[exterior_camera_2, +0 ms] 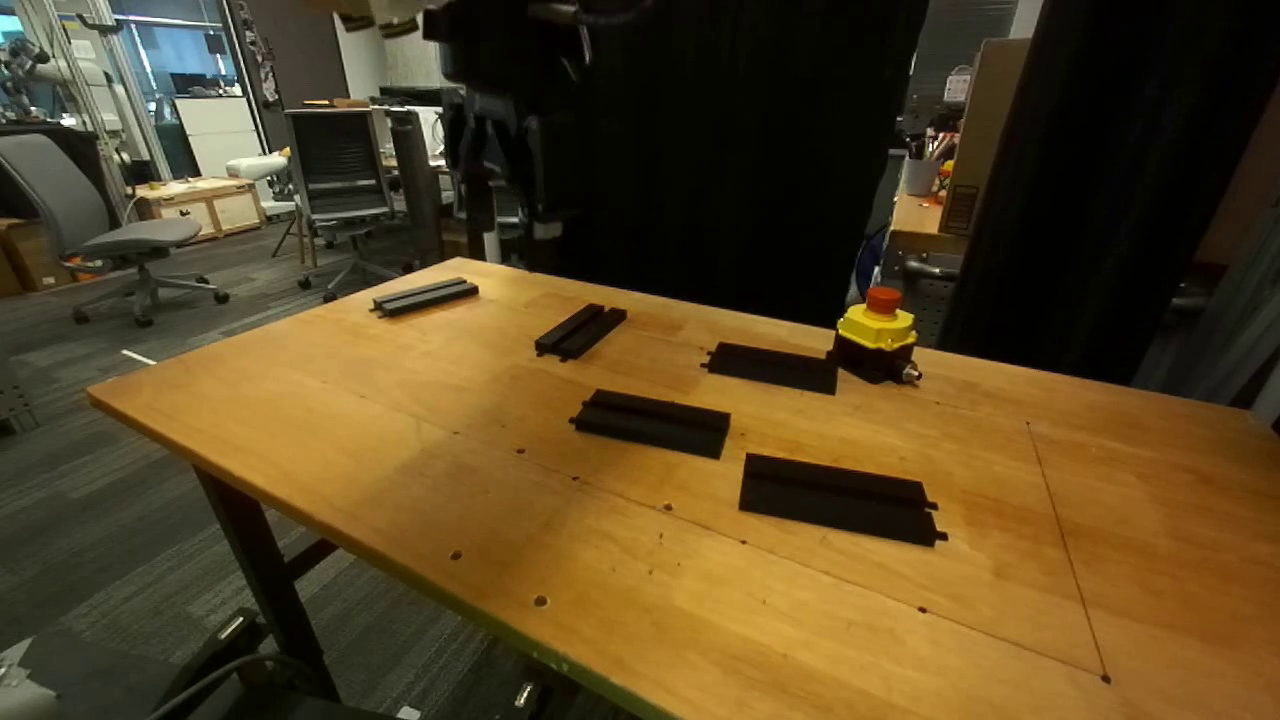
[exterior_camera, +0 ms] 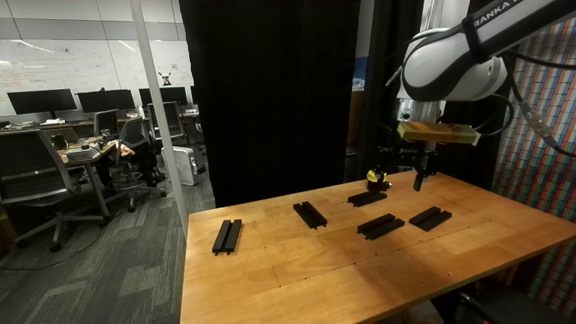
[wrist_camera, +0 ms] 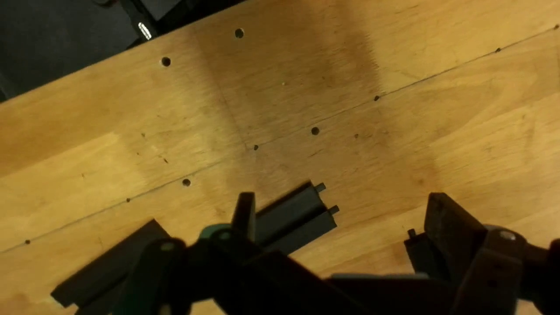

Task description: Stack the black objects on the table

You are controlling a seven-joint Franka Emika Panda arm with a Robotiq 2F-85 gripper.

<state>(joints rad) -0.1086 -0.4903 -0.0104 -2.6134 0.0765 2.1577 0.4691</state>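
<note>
Several flat matte-black grooved bars lie apart on the wooden table (exterior_camera: 279,288), none on another. In an exterior view one bar (exterior_camera: 233,236) is far left, another (exterior_camera: 317,216) is nearer the middle, and three more (exterior_camera: 380,226) (exterior_camera: 366,198) (exterior_camera: 430,218) lie to the right. All also show in an exterior view (exterior_camera_2: 652,422). My gripper (exterior_camera: 399,180) is open and empty, above the table. In the wrist view a bar (wrist_camera: 297,221) shows between the spread fingers (wrist_camera: 341,197); another (wrist_camera: 113,267) is at lower left. A third (wrist_camera: 422,253) is partly hidden behind the right finger.
A yellow-and-red emergency stop button (exterior_camera_2: 877,335) stands at the table's back edge, close to one bar. A black curtain (exterior_camera: 274,99) hangs behind the table. Office chairs (exterior_camera: 40,166) and desks stand beyond the left side. The table's front edge (exterior_camera_2: 430,575) shows.
</note>
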